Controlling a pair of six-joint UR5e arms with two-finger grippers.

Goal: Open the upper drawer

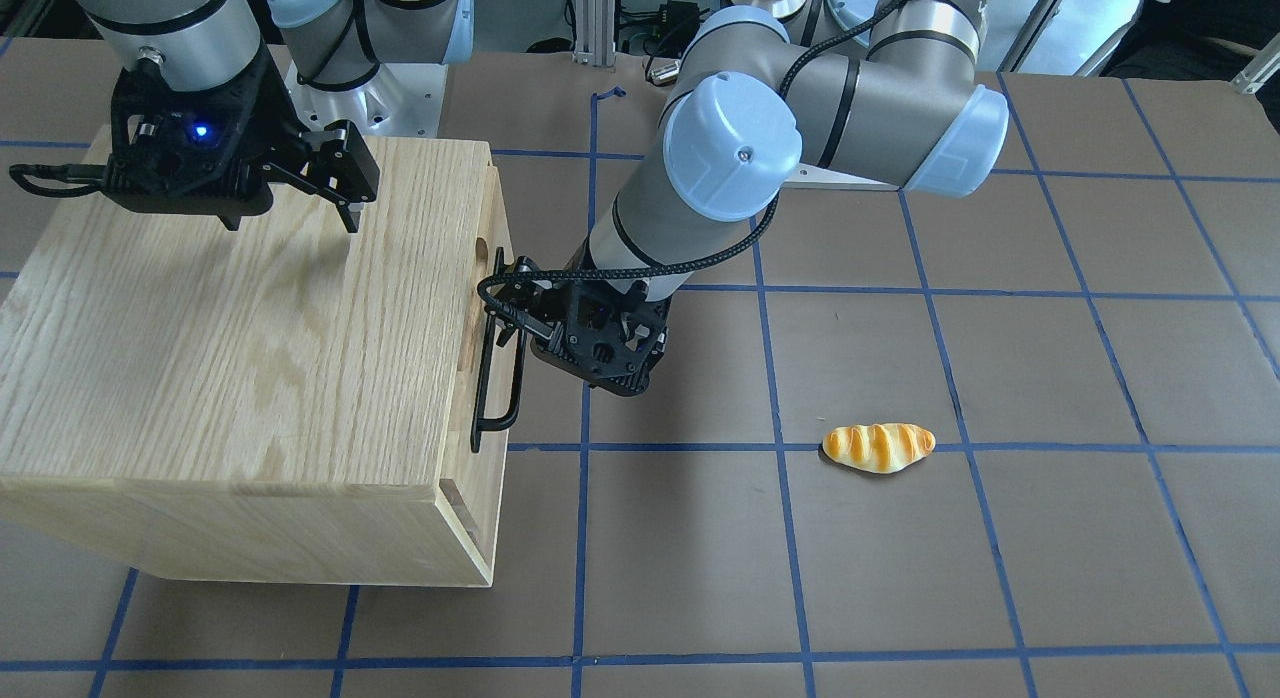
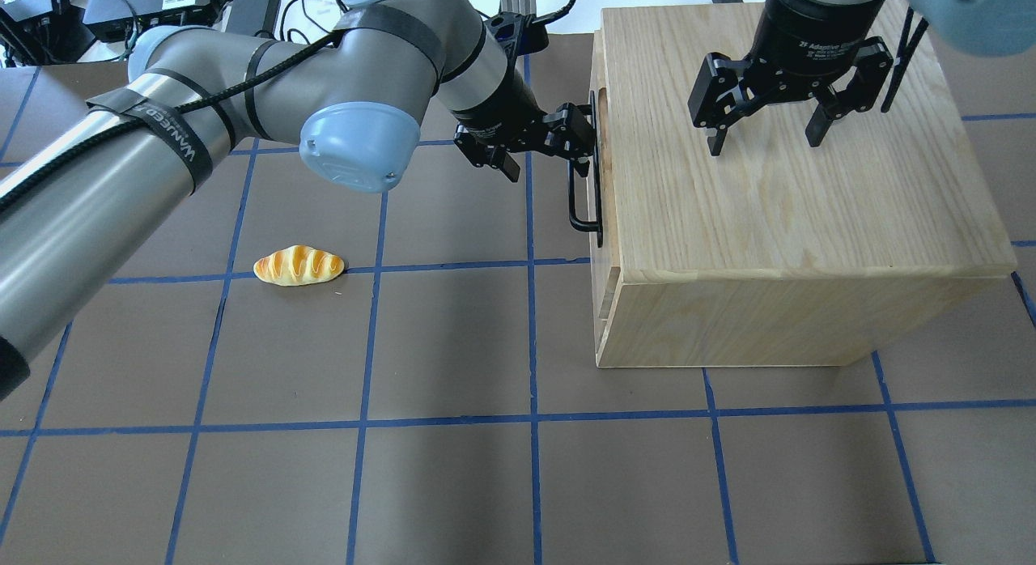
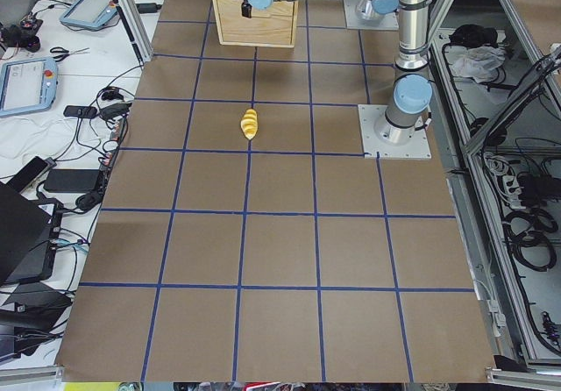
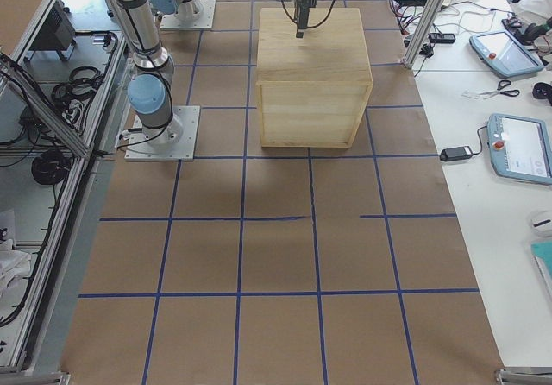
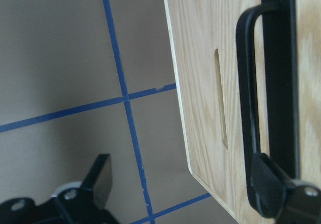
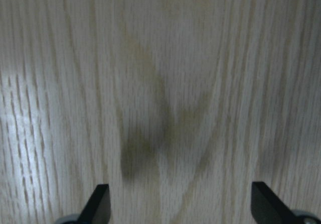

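On the table [image 2: 453,346], the cabinet [image 2: 793,209] has the upper drawer [image 5: 210,58] facing the left arm; it looks shut. Above the top hovers the right gripper [image 2: 765,142], jaws wide, empty. The left gripper [image 5: 185,179] has jaws wide, one finger [image 5: 273,189] at the bar handle [image 5: 242,83]. I'd centre the bar, clamp, pull straight out.

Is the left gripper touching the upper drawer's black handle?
Cannot tell: in the left wrist view one finger of the left gripper overlaps the handle, hiding any gap.
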